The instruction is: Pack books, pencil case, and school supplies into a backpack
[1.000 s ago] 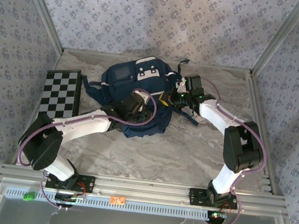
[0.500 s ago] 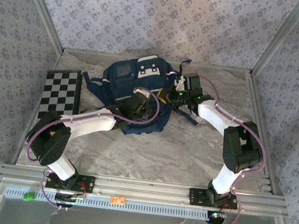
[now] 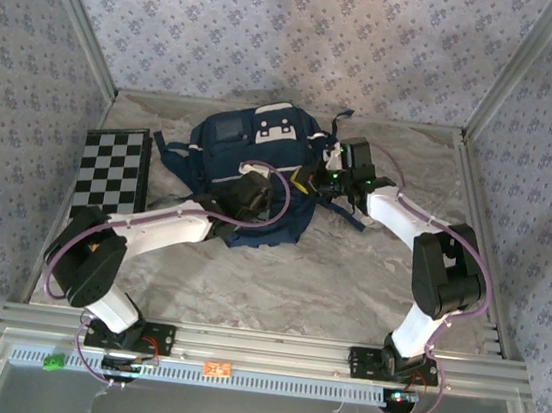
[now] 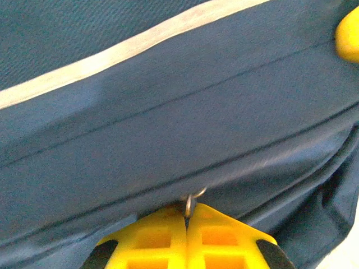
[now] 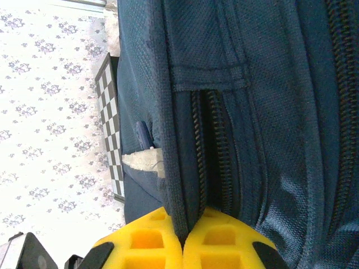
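The navy backpack (image 3: 247,153) lies at the back middle of the table, white patches up. My left gripper (image 3: 262,183) rests on its near side. In the left wrist view its yellow fingers (image 4: 219,235) are shut on a small metal zipper ring (image 4: 191,203) below the white stripe (image 4: 112,53). My right gripper (image 3: 327,170) is at the backpack's right edge. In the right wrist view it is shut (image 5: 184,234) on a fold of backpack fabric (image 5: 185,168) beside a zipper track (image 5: 221,145). The books, pencil case and school supplies are out of view.
A black-and-white checkered board (image 3: 114,169) lies flat to the left of the backpack, near the left wall; it shows too in the right wrist view (image 5: 109,129). Dark straps (image 3: 167,153) trail from the bag's left side. Bare marble table (image 3: 328,273) spreads in front.
My left gripper has closed onto the zipper ring, and its wrist has moved slightly up and right over the bag. The right arm has barely moved.
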Action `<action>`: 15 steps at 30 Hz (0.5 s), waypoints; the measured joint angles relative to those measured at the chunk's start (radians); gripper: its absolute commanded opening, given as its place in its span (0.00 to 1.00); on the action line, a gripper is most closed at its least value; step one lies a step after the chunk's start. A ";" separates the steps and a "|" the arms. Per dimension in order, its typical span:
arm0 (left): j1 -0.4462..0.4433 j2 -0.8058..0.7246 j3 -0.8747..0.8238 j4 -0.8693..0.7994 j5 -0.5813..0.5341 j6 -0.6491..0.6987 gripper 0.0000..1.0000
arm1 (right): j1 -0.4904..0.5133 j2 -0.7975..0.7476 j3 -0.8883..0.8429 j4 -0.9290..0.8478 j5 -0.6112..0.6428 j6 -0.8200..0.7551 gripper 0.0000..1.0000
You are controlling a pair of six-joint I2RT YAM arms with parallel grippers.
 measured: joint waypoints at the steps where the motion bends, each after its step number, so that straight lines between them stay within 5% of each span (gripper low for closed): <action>1: 0.005 -0.018 -0.016 -0.006 0.002 0.004 0.00 | -0.004 0.000 0.000 -0.003 -0.005 -0.004 0.00; 10: 0.161 -0.171 -0.151 -0.073 0.008 0.089 0.00 | -0.059 0.006 0.055 -0.095 -0.041 -0.050 0.00; 15: 0.168 -0.175 -0.155 -0.086 0.049 0.127 0.00 | -0.067 0.027 0.103 -0.126 -0.052 -0.056 0.00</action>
